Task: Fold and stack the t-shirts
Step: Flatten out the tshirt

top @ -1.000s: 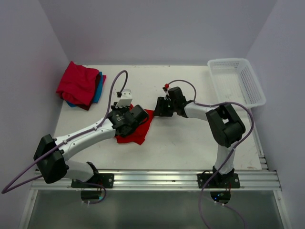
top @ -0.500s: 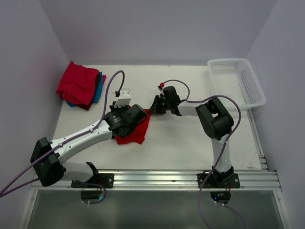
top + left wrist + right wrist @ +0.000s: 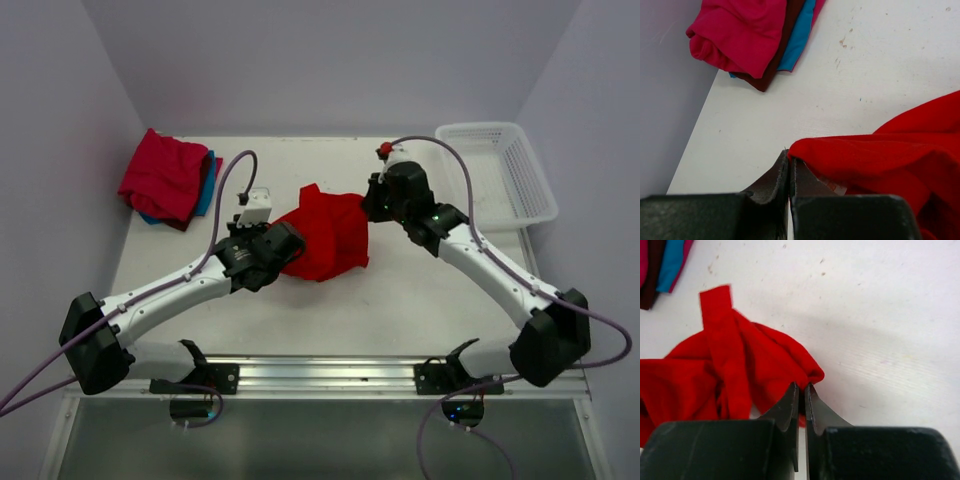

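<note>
A bright red t-shirt hangs between both grippers over the middle of the table. My left gripper is shut on its left edge; in the left wrist view the red t-shirt runs right from the left gripper. My right gripper is shut on the right corner; the right wrist view shows the red t-shirt bunched at the right gripper. A crimson-pink t-shirt lies folded on a teal-blue t-shirt at the back left corner.
A white mesh basket stands at the back right of the table. The left wall runs close beside the folded pile. The pile also shows in the left wrist view: pink t-shirt on the blue t-shirt.
My right gripper shut on the red t-shirt's corner and drew it up and to the right. The shirt went from a small heap to a bunched, lifted cloth. My left gripper kept its hold.
</note>
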Motion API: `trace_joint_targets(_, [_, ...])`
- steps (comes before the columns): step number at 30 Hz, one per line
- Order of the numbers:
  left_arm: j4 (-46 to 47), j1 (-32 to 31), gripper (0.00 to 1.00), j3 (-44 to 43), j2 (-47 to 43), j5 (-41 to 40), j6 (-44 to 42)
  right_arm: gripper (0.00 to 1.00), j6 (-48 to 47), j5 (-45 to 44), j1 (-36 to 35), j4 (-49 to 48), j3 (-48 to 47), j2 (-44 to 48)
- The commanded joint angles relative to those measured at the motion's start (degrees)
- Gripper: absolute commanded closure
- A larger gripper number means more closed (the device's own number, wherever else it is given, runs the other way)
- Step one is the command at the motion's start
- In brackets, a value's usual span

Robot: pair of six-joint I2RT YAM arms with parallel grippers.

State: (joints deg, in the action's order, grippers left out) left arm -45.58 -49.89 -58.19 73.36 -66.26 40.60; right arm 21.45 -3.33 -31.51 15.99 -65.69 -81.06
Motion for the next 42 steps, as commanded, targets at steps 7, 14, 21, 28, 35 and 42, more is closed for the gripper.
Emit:
trace_joint_targets(7, [2.9, 0.3, 1.00, 0.1, -1.1, -3.6, 0.3, 1.00, -6.7, -17.9, 0.1, 16.8, -2.9, 14.1])
trace_joint_targets(14, [1.5, 0.3, 1.00, -0.1, -1.5, -3.9, 1.1, 1.00, -6.0, -22.3, 0.1, 21.9, -1.3, 17.9])
trace_joint_targets(21, [-4.2, 0.3, 1.00, -2.8, -2.3, -4.6, 4.4, 1.00, -5.9, -17.6, 0.0, 24.3, -2.5, 19.3])
trace_joint_targets(28, [1.0, -1.0, 1.00, -5.4, -11.8, -2.1, -3.9, 1.00, -9.0, -3.6, 0.1, 19.8, -0.6, 30.6])
trace_joint_targets(35, [10.5, -4.6, 1.00, -7.7, -21.3, 4.1, -17.8, 1.00, -11.3, 1.4, 0.1, 16.0, 1.1, 37.6])
trace_joint_targets(42, [10.8, -5.9, 1.00, -15.1, -26.8, 15.2, -23.2, 1.00, -10.3, 5.5, 0.1, 10.2, 3.3, 46.8])
